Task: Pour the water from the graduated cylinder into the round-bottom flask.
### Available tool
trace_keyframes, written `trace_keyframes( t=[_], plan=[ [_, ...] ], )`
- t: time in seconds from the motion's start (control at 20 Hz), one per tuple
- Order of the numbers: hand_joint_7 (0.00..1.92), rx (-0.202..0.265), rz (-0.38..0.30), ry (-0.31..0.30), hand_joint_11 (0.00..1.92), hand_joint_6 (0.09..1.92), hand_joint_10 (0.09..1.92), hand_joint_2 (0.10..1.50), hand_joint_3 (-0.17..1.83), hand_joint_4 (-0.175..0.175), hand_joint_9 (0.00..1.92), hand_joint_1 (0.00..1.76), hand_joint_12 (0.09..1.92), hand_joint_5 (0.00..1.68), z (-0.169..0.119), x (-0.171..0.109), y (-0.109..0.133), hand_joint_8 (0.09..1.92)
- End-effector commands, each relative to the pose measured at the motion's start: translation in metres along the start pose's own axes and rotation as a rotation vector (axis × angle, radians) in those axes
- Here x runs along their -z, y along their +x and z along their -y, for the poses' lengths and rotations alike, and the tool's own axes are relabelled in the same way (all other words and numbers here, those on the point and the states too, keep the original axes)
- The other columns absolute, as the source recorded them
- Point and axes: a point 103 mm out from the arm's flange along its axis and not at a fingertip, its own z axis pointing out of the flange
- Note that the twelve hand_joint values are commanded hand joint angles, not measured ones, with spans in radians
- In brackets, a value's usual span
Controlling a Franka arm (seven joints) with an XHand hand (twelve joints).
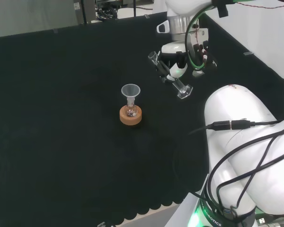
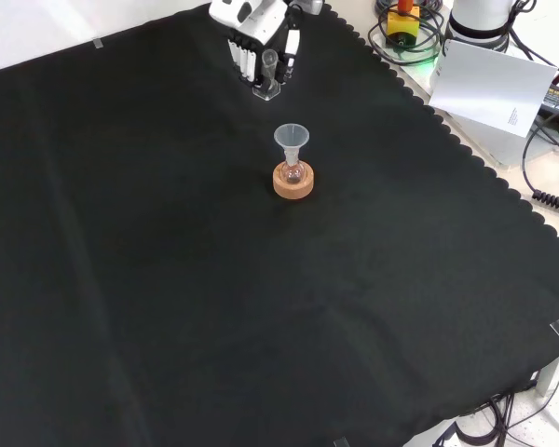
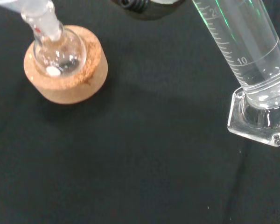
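The hand [image 1: 179, 69] is curled round a clear graduated cylinder [image 1: 169, 75], which leans with its mouth toward the flask and its hexagonal foot [image 1: 185, 91] to the right in the head view. In the wrist view the cylinder [image 3: 252, 51] holds clear water near its low marks. A small round-bottom flask [image 1: 130, 111] sits in a cork ring [image 1: 130, 118] with a clear funnel [image 1: 130, 91] in its neck, left of the hand and lower in the head view. In the front view the hand [image 2: 252, 20] and cylinder [image 2: 268, 73] are above the flask [image 2: 292, 173]. A small white piece lies inside the flask [image 3: 58, 52].
Black cloth [image 1: 61, 142] stretches wide around the cork ring [image 2: 293, 183]. The arm's white links [image 1: 236, 137] and cables stand at the head view's right. A white sheet [image 2: 494, 88] and cables lie off the cloth's scalloped edge at the front view's upper right.
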Motion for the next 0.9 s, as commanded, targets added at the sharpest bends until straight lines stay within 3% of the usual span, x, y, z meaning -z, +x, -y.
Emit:
trace_keyframes(
  t=[0.05, 0.55, 0.9],
  plan=[
    [1.02, -0.029, 0.060, 0.152, 1.23, 0.98, 0.09, 1.11, 0.00, 0.044, 1.42, 1.22, 0.83, 1.01, 0.0004, -0.0131, -0.0048, 0.94],
    [1.02, -0.052, 0.121, 0.300, 1.23, 0.98, 0.09, 1.10, 0.00, 0.044, 1.42, 1.22, 0.82, 1.01, -0.0083, -0.0210, -0.0054, 0.94],
    [1.02, -0.061, 0.168, 0.344, 1.23, 0.98, 0.09, 1.10, 0.00, 0.043, 1.42, 1.22, 0.82, 1.02, -0.0092, -0.0190, 0.0003, 0.94]
  ],
)
